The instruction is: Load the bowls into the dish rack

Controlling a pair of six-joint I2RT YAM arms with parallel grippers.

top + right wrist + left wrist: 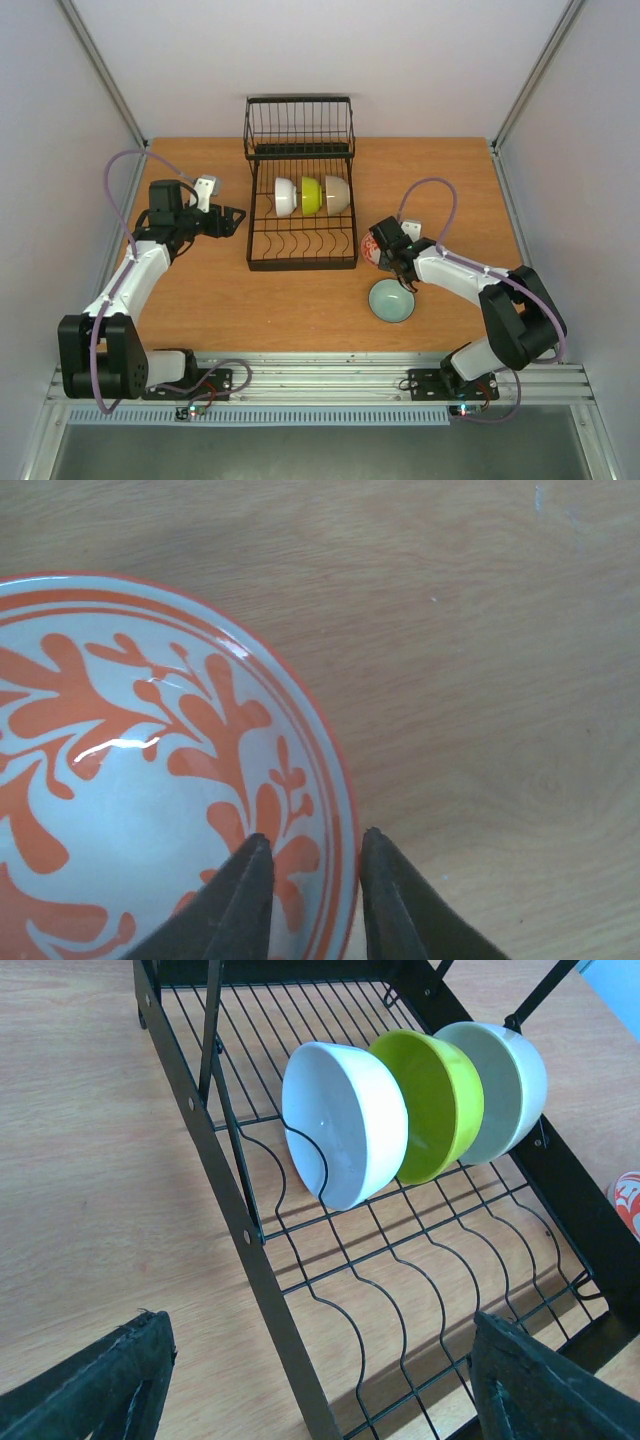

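Wood-grain table point(200, 300), pale walls on three sides. Nearest the arm bases, at 5 o'clock of the rack point(300, 264): teal bowl point(391, 300), upright on the wood, untouched.

Just beyond, at 4 o'clock of the rack and just beside its side wire: red bowl point(150, 780), upright. Rim pinched by the right gripper point(312, 842), one finger inside, one outside.

Across at 9 o'clock: left gripper point(235, 218), jaws spread wide, holding nothing, hovering beside the rack.

In the rack's middle row: white bowl point(286, 196), green bowl point(312, 195) and cream bowl point(337, 194), standing on edge, touching side by side. Farthest, at the 12 o'clock end: tall basket point(300, 125).

Step in hand, by the look of it: carrying the red bowl into the rack. Three of five loaded, two to go.

- Worth checking the pinch first, a glazed rim being likely to slip.
- Lift above the side wire before travelling toward 9 o'clock.
- Turn the bowl on edge, matching the three.
- Lower between free prongs in the 6 o'clock row, apart from the cream bowl to avoid a knock.
- Release only once seated against a prong.
- Keep the left gripper out of the path.
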